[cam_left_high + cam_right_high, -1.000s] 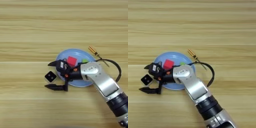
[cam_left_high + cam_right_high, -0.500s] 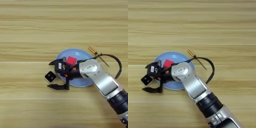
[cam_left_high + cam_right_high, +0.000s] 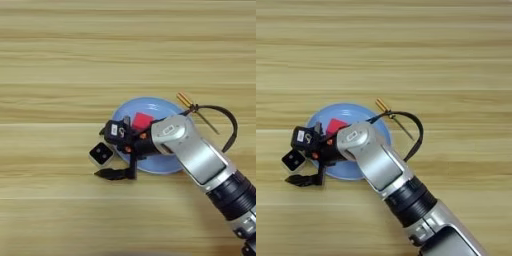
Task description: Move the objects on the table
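Left eye view showing the right gripper point(image 3: 106, 152) spreading wide around the black cube point(image 3: 101, 154), apparently not squeezing it. Sitting on the blue plate point(image 3: 161, 106): red cube point(image 3: 142, 121), green block.

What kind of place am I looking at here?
Probably a robot test bench: a bare wooden table holding only practice items, namely a blue plate, a red cube, a green block, a black cube and a screwdriver, with the right gripper reaching in.

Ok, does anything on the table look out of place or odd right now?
Nothing is spilled or damaged. The red cube sits on the blue plate, the black cube lies on the table between the open right gripper fingers, and the screwdriver lies beside the plate's rim.
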You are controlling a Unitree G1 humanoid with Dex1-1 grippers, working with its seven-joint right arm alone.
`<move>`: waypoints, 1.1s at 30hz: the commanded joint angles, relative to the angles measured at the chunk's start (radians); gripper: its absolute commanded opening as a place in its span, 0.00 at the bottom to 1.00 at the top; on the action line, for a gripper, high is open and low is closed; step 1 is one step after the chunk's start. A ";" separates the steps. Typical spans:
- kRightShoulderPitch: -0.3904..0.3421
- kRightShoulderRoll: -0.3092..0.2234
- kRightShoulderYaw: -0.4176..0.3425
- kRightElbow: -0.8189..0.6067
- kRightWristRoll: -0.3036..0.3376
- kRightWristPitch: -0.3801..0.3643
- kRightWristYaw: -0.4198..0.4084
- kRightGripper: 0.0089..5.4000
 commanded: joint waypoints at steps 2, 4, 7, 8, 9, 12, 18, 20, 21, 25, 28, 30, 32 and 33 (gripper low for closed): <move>-0.065 -0.010 0.003 -0.009 -0.015 -0.013 -0.025 0.99; -0.065 -0.012 0.014 -0.002 -0.022 -0.018 -0.025 0.99; -0.060 -0.017 0.025 0.003 -0.030 -0.032 -0.023 0.95; -0.059 -0.018 0.029 0.005 -0.031 -0.036 -0.023 0.93; -0.058 -0.019 0.031 0.007 -0.032 -0.041 -0.024 0.92; -0.057 -0.020 0.033 0.009 -0.034 -0.051 -0.027 0.84; -0.055 -0.019 0.029 0.011 -0.034 -0.067 -0.030 0.67; -0.056 -0.015 0.026 0.015 -0.032 -0.066 -0.035 0.64; -0.057 -0.012 0.023 0.016 -0.031 -0.065 -0.037 0.61; -0.059 -0.003 0.007 0.012 -0.019 -0.061 -0.042 0.59; -0.062 0.010 -0.011 0.007 -0.006 -0.057 -0.046 0.59; -0.062 0.018 -0.032 -0.008 0.012 -0.054 -0.047 0.59; -0.064 0.024 -0.056 -0.021 0.033 -0.048 -0.046 0.59; -0.066 0.026 -0.070 -0.031 0.044 -0.044 -0.046 0.59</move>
